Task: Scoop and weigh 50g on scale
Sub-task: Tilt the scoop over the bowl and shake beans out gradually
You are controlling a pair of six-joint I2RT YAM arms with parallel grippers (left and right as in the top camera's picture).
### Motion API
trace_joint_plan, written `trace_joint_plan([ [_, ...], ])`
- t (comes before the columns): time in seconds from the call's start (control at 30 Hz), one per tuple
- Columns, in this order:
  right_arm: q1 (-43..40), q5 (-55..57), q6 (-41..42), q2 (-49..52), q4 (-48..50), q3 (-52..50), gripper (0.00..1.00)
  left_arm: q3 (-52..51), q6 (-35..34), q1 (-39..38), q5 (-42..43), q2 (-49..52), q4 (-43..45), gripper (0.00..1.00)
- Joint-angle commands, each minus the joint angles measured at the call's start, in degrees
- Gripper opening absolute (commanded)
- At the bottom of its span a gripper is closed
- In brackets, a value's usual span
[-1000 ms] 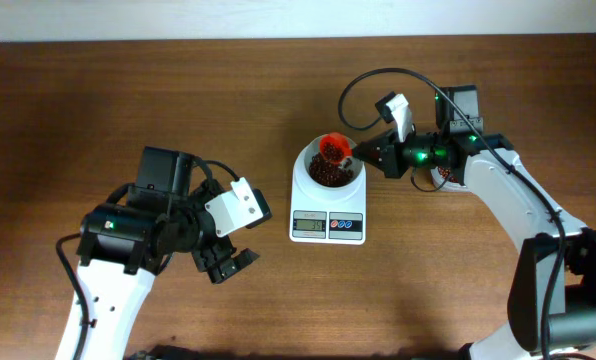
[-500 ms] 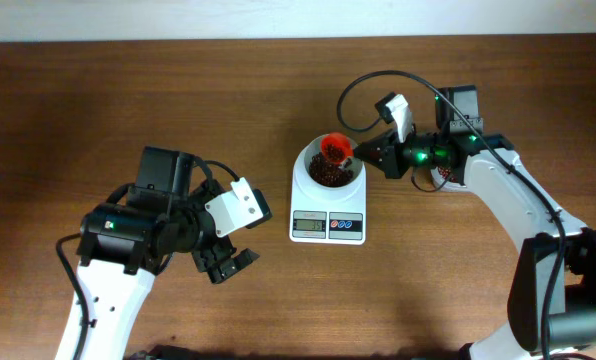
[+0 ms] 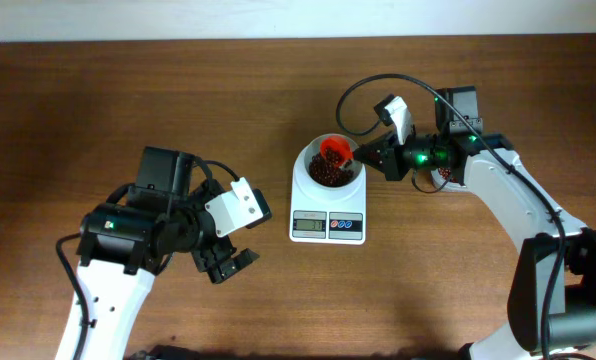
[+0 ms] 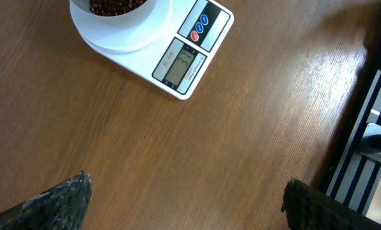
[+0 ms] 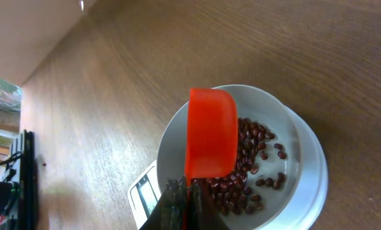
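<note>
Table: dark brown wood grain table [image 3: 98, 90] fills almost the whole overhead view; it has a soft sheen in the left wrist view.
Room: a pale wall strip [image 3: 298, 18] runs along the 12 o'clock edge; in the left wrist view a black slatted frame [image 4: 369, 160] stands past the table edge at 3 o'clock.
Left hand: the left hand [image 3: 228, 265] is at 8 o'clock from the scale, well apart from it, fingers spread wide and holding nothing.
Right hand: the right hand [image 3: 363, 158] is at 2 o'clock of the bowl, fingers clamped together on the scoop's handle.
Scale: the white scale [image 3: 328, 222] sits near the table's middle, its display and buttons facing 6 o'clock.
Bowl: a white round bowl [image 3: 305, 165] rests on the scale's 12 o'clock half.
Scoop: the orange-red scoop [image 3: 335, 151] is tilted over the bowl's 12 o'clock rim.
Beans: red-brown beans [image 3: 328, 175] lie in the bowl.
</note>
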Motion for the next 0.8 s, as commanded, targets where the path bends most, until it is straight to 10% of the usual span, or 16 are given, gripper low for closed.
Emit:
trace_joint_plan([
  [0.0,0.2,-6.9,-4.1,-1.0,-0.1,0.0,0.04,-0.4,0.5,0.3,1.0,-0.5,-0.1,0.99],
  [0.77,0.1,2.0,1.1,-1.0,-0.1,0.0,0.04,-0.4,0.5,0.3,1.0,-0.5,-0.1,0.99],
])
